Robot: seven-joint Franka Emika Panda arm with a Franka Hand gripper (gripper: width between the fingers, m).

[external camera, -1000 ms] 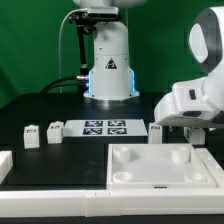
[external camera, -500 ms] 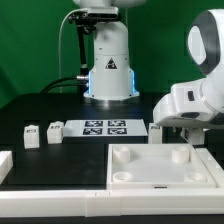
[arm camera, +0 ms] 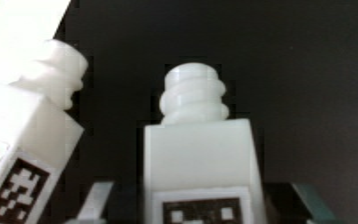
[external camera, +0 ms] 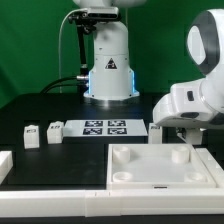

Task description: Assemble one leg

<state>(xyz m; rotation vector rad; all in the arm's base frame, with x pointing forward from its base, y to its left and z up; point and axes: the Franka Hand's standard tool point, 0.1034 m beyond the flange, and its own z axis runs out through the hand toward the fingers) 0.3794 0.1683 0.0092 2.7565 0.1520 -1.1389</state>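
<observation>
In the wrist view a leg [arm camera: 202, 150], a white block with a ribbed peg on its end and a black-and-white tag on its face, stands between my gripper's [arm camera: 201, 205] fingers. The jaws are stopped against it on either side, so the gripper is closed on the leg. A second leg [arm camera: 34, 130] stands just beside it. In the exterior view my gripper [external camera: 172, 132] is low behind the far right corner of the white panel [external camera: 160, 172], next to a tagged leg [external camera: 155, 128]. Two more legs [external camera: 31, 135] [external camera: 55, 131] stand at the exterior view's left.
The marker board [external camera: 105, 127] lies in the middle in front of the robot base [external camera: 108, 70]. A white bar [external camera: 5, 165] lies at the exterior view's left edge. The panel has raised rims and round corner sockets.
</observation>
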